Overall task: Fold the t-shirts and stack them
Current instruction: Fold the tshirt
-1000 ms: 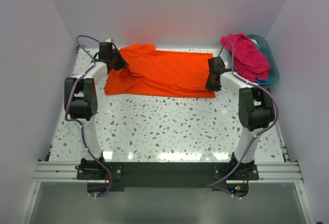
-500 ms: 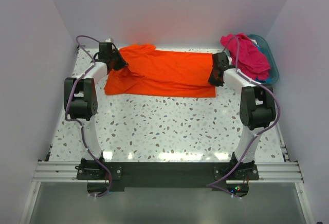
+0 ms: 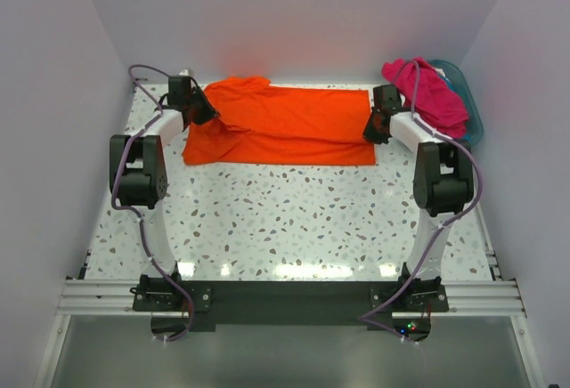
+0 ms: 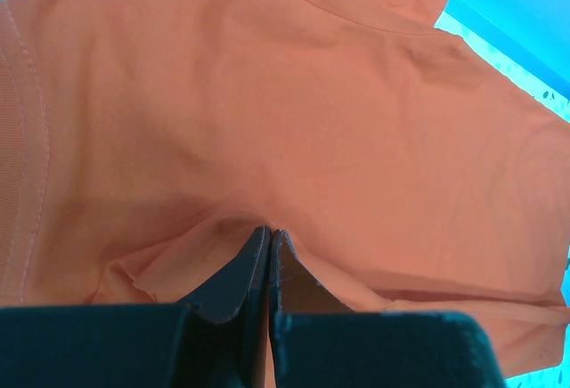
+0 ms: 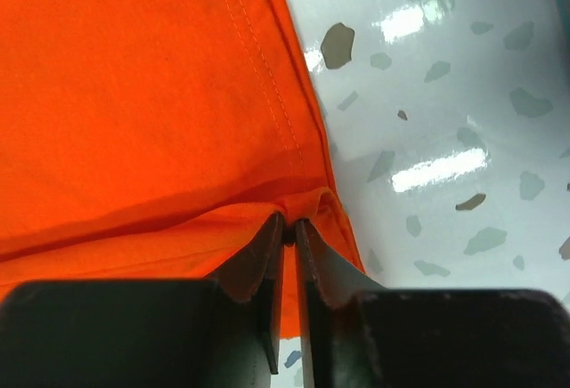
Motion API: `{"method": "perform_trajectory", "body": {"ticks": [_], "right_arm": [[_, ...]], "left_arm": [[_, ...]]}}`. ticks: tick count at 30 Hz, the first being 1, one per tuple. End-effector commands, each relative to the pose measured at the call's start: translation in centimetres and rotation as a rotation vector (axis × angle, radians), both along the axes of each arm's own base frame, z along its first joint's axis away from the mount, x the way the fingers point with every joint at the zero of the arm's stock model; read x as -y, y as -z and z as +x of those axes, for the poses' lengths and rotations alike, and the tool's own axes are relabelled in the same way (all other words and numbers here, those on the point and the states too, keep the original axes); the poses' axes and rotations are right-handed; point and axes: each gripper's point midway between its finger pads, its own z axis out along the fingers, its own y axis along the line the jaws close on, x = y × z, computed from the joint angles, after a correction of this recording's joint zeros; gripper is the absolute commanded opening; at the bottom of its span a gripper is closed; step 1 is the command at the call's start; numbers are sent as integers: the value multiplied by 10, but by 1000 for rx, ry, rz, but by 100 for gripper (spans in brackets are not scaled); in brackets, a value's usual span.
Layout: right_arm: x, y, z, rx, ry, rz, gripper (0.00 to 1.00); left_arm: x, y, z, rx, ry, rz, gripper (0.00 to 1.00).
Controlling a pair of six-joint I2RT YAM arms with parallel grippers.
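Note:
The bright orange t-shirt (image 3: 285,125) lies spread across the far part of the table, doubled over lengthwise. My left gripper (image 3: 207,114) is shut on a pinch of the orange t-shirt (image 4: 267,121) near its left end. My right gripper (image 3: 375,133) is shut on the orange t-shirt (image 5: 151,94) at its hemmed right edge, near the front corner. The magenta-pink t-shirt (image 3: 427,94) is heaped in the basket at the far right. Some blue fabric shows under it.
The teal plastic basket (image 3: 469,103) stands at the far right corner against the wall. The speckled white table (image 3: 285,219) stretches toward me between the two arms. Walls close in the back and both sides.
My right gripper has moved toward the back, while the shirt's outline has stayed about the same. My left gripper has shifted only slightly.

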Motion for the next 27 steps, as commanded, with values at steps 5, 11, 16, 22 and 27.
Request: {"method": "perform_trajectory", "body": {"ticks": [5, 11, 16, 22, 27], "right_arm": [[2, -13, 25, 38, 0, 35, 45], [5, -38, 23, 78, 3, 26, 68], [5, -57, -2, 109, 12, 42, 68], [-12, -47, -46, 106, -10, 95, 60], [-29, -34, -68, 77, -50, 106, 55]], "left_arm": [[-4, -56, 22, 161, 3, -10, 11], [-17, -81, 24, 226, -5, -23, 53], [-31, -111, 1, 254, -93, 3, 64], [-61, -90, -79, 125, -366, 41, 56], [-67, -41, -145, 6, -485, 99, 52]]}}
